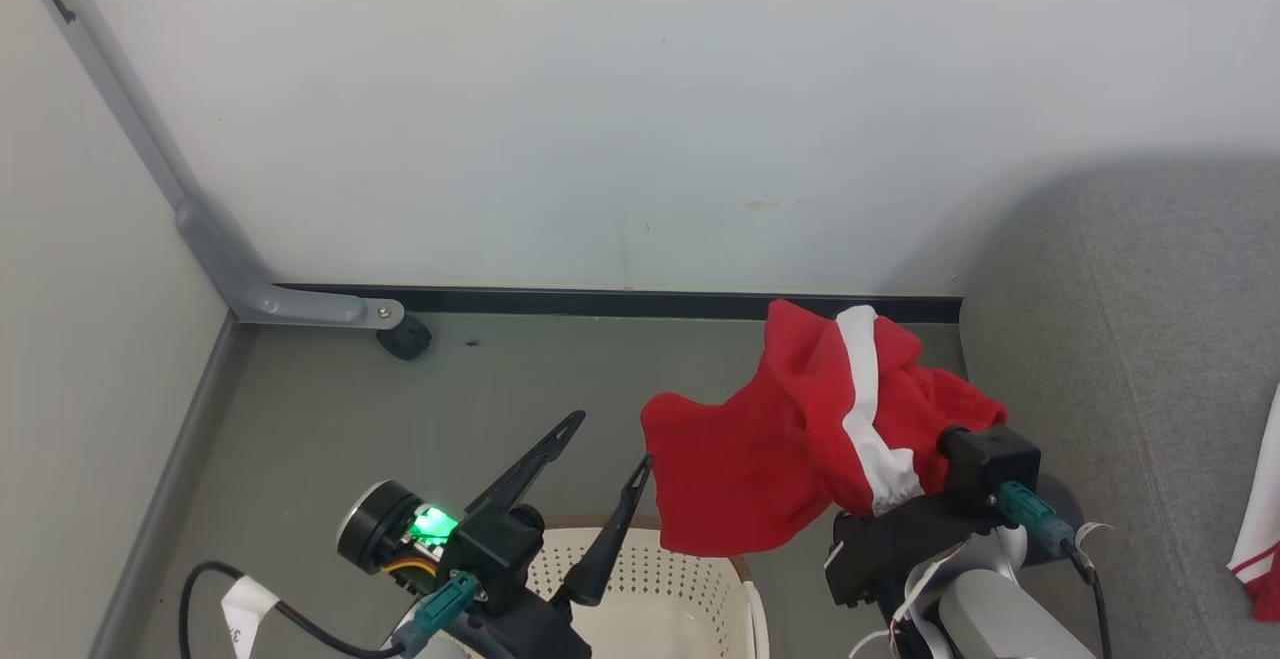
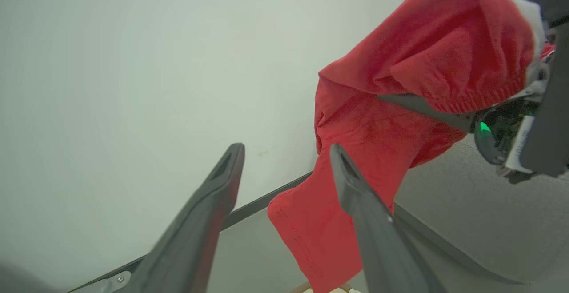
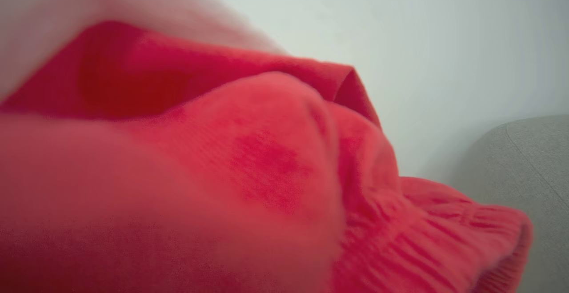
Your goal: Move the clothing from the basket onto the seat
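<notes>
A red piece of clothing (image 1: 790,439) with a white stripe hangs in the air over the floor, draped over my right gripper, whose fingers are buried in the fabric; its dark wrist block (image 1: 990,461) shows just right of the cloth. In the left wrist view the clothing (image 2: 364,142) dangles from a dark finger (image 2: 422,106). My left gripper (image 1: 610,439) stands open and empty to the left of the cloth, above the cream basket (image 1: 690,589). The grey seat (image 1: 1150,339) lies to the right, with another red and white garment (image 1: 1258,539) on it.
A pale wall with a black baseboard (image 1: 620,301) closes off the far side. A grey metal leg with a black caster (image 1: 405,339) stands at the back left corner. Grey floor (image 1: 400,419) lies between the wall and the basket.
</notes>
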